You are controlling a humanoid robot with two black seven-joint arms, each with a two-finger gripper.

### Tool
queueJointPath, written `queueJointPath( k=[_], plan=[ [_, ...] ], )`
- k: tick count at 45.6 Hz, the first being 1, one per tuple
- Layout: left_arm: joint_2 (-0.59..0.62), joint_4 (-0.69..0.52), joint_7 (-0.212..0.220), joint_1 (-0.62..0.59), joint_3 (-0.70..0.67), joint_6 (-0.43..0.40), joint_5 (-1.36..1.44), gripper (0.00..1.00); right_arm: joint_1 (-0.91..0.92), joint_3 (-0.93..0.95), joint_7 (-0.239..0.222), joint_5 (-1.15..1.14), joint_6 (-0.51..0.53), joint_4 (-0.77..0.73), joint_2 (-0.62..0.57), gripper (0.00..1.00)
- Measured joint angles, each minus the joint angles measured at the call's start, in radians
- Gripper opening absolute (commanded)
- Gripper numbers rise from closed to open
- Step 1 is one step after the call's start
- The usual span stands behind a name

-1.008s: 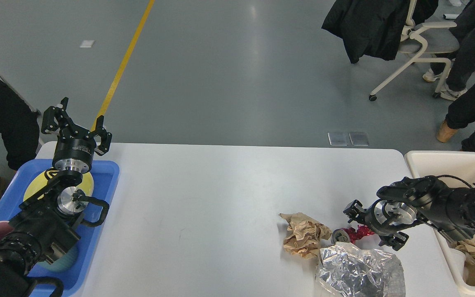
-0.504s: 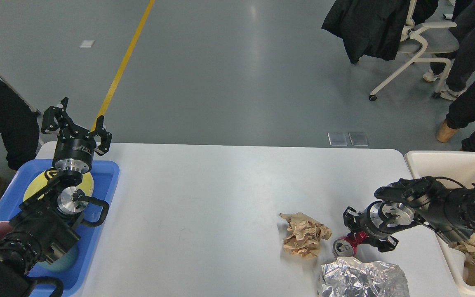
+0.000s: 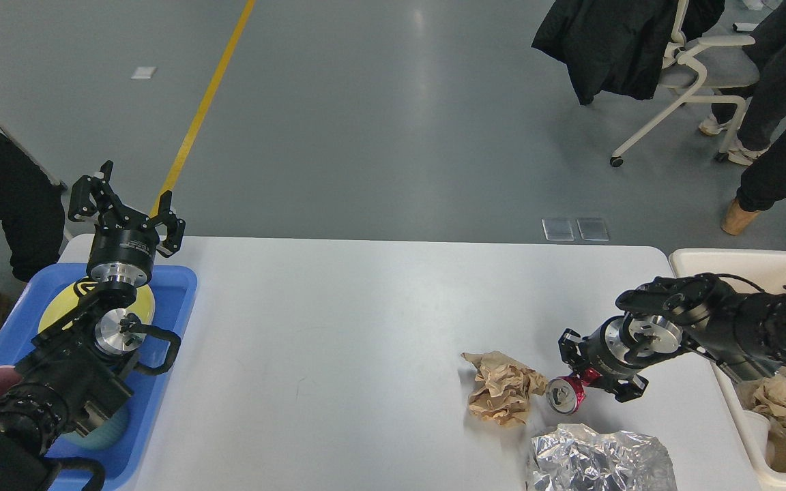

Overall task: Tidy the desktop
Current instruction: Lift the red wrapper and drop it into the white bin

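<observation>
Gripping a red can (image 3: 566, 394), the right gripper (image 3: 587, 372) has its two fingers clamped on the can's crushed body, the silvery end facing the camera. Compared with half a second ago, the can and gripper sit slightly higher and further left, and the can now appears clear of the white counter (image 3: 366, 327), close beside the crumpled brown paper (image 3: 502, 389). A second ago the can lay flat next to the foil with the gripper spread around it. The crumpled foil (image 3: 601, 460) lies at the near edge, lower in view than it was a second ago. The counter fills the middle of the view, with a blue tray (image 3: 175, 300) at its left end and a cream bin (image 3: 741, 273) at its right. The left gripper (image 3: 127, 204) is unchanged, raised above the tray with fingers apart and empty.
</observation>
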Motion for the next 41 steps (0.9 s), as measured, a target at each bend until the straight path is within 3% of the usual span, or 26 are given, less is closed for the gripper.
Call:
queueJointPath(
  k=[13, 24, 41],
  plan=[
    [0.000, 0.000, 0.000, 0.000, 0.000, 0.000, 0.000, 0.96, 0.311, -0.014, -0.006, -0.059, 0.238, 0.143, -0.171, 0.00],
    [0.000, 0.000, 0.000, 0.000, 0.000, 0.000, 0.000, 0.96, 0.585, -0.021, -0.007, -0.155, 0.555, 0.169, -0.254, 0.00],
    [0.000, 0.000, 0.000, 0.000, 0.000, 0.000, 0.000, 0.96, 0.748, -0.077, -0.005, -0.162, 0.591, 0.170, -0.257, 0.00]
  ],
)
